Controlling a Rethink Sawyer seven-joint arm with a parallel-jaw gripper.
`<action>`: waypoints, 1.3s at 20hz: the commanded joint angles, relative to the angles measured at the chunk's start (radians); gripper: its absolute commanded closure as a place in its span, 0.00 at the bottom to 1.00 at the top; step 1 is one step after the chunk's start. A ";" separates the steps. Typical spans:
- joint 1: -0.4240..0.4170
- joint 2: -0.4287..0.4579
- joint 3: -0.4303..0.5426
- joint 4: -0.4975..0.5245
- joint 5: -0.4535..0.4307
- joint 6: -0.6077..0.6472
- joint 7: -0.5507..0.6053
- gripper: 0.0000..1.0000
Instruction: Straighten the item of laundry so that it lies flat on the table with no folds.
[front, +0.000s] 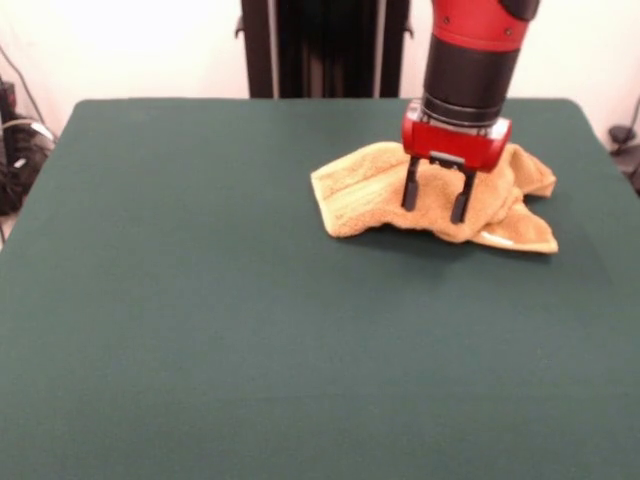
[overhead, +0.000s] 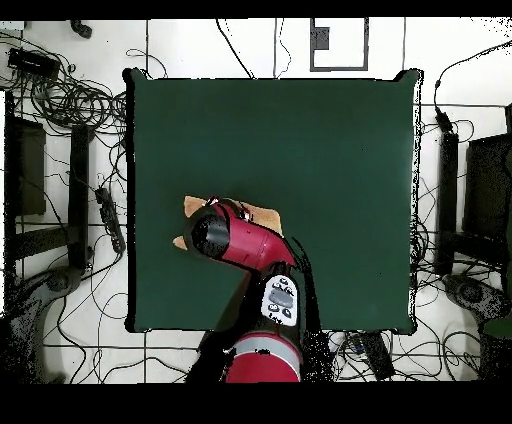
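The orange-tan towel (front: 360, 195) lies crumpled on the dark green table (front: 200, 300), in the front view at the far right part. It is bunched with folds, and a pale edge shows at its front right corner. My gripper (front: 434, 203) hangs right over the towel's middle with its two black fingers (front: 410, 185) spread apart, tips at the cloth surface and holding nothing. In the overhead view the arm (overhead: 235, 240) covers most of the towel (overhead: 262, 213), and the gripper itself is hidden there.
Cables and equipment lie on the floor around the table (overhead: 60, 100). The robot's pedestal (front: 320, 45) stands at the table's far side.
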 joint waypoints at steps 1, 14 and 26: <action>0.048 0.037 0.114 0.086 0.028 -0.003 0.236 0.00; 0.091 0.020 0.108 0.119 0.093 0.031 0.300 0.00; 0.152 0.006 0.088 0.143 0.174 0.056 0.342 0.00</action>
